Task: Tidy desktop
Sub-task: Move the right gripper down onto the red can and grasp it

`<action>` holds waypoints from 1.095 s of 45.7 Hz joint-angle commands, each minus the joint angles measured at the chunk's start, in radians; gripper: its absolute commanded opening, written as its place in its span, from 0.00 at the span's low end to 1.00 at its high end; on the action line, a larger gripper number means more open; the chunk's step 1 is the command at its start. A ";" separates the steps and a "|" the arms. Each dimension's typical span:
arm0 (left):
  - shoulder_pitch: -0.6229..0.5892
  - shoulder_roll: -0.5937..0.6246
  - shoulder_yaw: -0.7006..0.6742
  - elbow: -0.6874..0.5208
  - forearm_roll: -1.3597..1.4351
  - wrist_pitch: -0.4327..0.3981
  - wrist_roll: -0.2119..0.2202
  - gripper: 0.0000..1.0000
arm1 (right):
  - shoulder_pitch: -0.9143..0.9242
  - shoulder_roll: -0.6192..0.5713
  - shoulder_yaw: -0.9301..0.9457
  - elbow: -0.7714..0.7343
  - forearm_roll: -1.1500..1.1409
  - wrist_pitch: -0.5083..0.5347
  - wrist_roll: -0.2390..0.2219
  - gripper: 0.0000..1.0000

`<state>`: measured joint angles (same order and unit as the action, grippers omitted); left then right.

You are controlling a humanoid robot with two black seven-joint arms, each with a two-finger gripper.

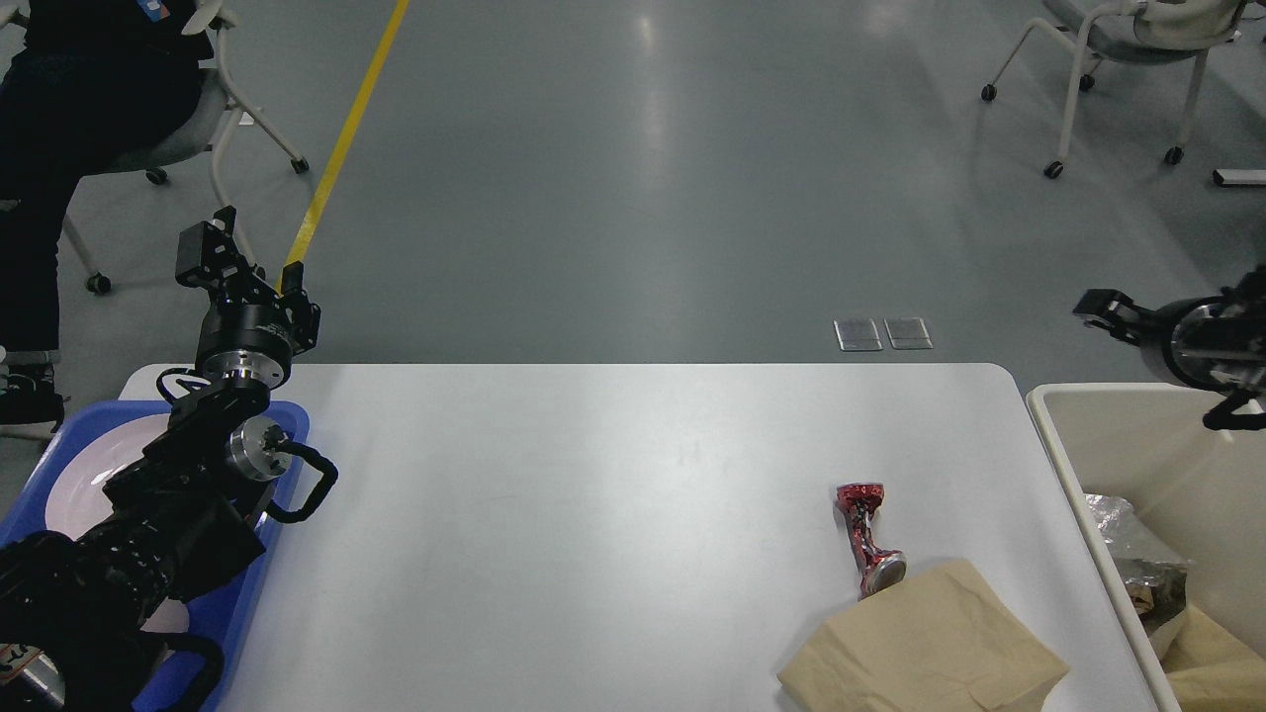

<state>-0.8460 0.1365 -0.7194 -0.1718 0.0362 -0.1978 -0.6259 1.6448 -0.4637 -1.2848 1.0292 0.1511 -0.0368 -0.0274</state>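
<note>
The white desktop (pixel 593 514) fills the lower view. On its right part lies a crushed red can (pixel 865 539), its lower end touching a crumpled brown paper bag (pixel 920 648) at the front edge. My left gripper (pixel 245 265) is raised over the table's far left corner, open, with nothing between its fingers. My right gripper (pixel 1100 309) reaches in from the right edge, above the far end of the beige bin (pixel 1048 415); it looks small and side-on, and nothing hangs from it.
Crumpled clear plastic (pixel 1123 534) and brown paper (pixel 1212 658) lie inside the beige bin. A blue tray (pixel 237 613) holding a white plate (pixel 89 475) sits at the left under my left arm. Chairs and a seated person are on the floor beyond.
</note>
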 commanded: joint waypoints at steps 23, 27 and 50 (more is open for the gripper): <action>-0.001 0.000 0.000 0.000 -0.001 0.000 0.000 0.96 | 0.639 0.214 0.102 0.483 -0.205 0.509 0.006 1.00; -0.001 0.000 0.000 0.000 -0.001 0.000 0.000 0.96 | 0.523 0.260 0.102 0.460 -0.208 0.486 0.004 1.00; 0.001 0.000 0.000 0.000 -0.001 0.001 0.000 0.96 | -0.200 0.410 0.101 0.077 -0.292 0.019 0.003 0.99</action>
<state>-0.8456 0.1365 -0.7194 -0.1718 0.0357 -0.1978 -0.6259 1.5461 -0.0592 -1.1805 1.1570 -0.0837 0.1209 -0.0261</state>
